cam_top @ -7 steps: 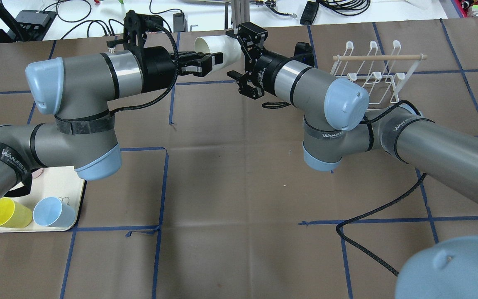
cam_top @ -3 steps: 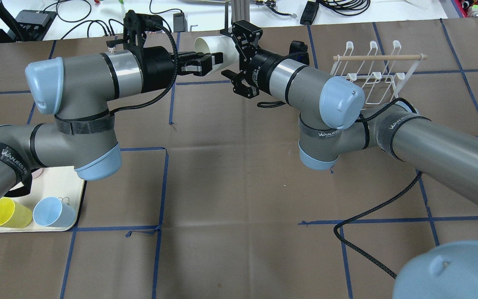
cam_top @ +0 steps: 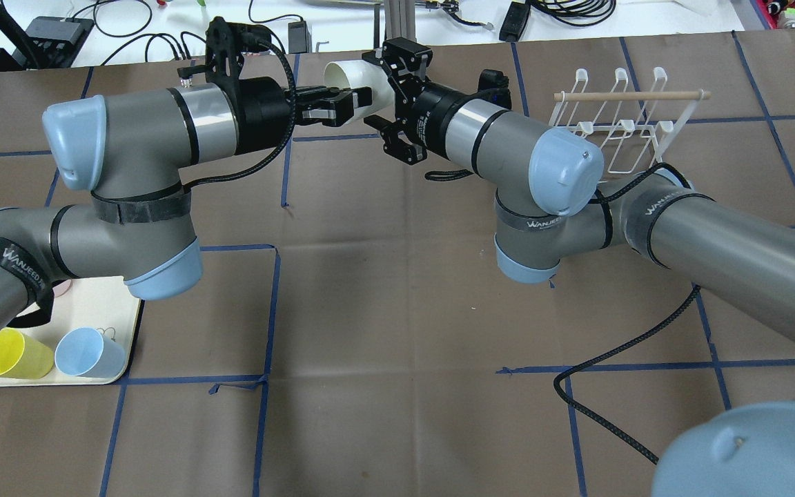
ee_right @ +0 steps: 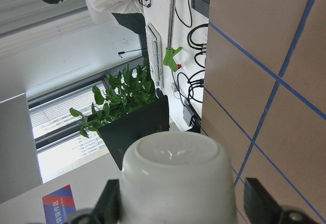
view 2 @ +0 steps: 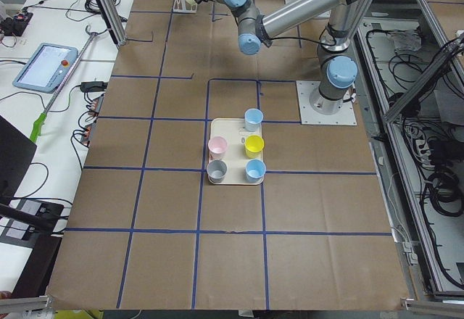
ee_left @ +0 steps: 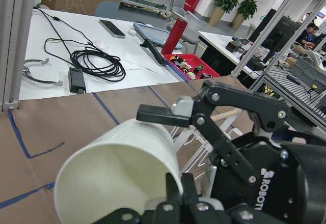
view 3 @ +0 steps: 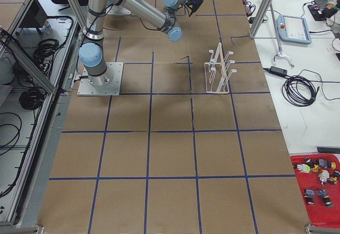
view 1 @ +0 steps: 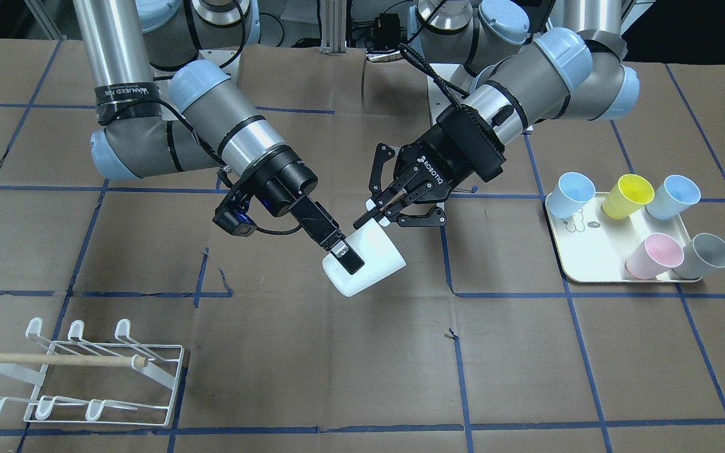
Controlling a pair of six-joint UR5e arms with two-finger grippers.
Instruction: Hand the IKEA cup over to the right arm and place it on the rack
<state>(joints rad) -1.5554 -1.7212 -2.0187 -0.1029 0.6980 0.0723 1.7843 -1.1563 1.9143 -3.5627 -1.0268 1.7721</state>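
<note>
Left claw (cam_top: 359, 100) gripped the white plastic cup (view 1: 369, 264) by its rim, holding it sideways in the air over the far middle of the brown-paper counter (view 1: 362, 352), so that its base end sat between the spread fingers of the right claw (ee_right: 186, 206), ready for taking.

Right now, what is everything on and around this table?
Table: one, brown with blue tape lines, under everything.
White cup: one, white, held in the air mid-table.
Tray: one, cream, on the robot's left.
Blue cups: two, pale blue, on the tray.
Yellow cup: one, yellow, on the tray.
Pink cup: one, pink, on the tray.
Grey cup: one, grey, on the tray.
Rack: one, white wire with wooden rod, on the robot's right.
Left arm, right arm: two, grey with pale blue caps, meeting mid-table.
Left gripper: one, black, shut on the white cup's rim.
Right gripper: one, black, open around its base.
</note>
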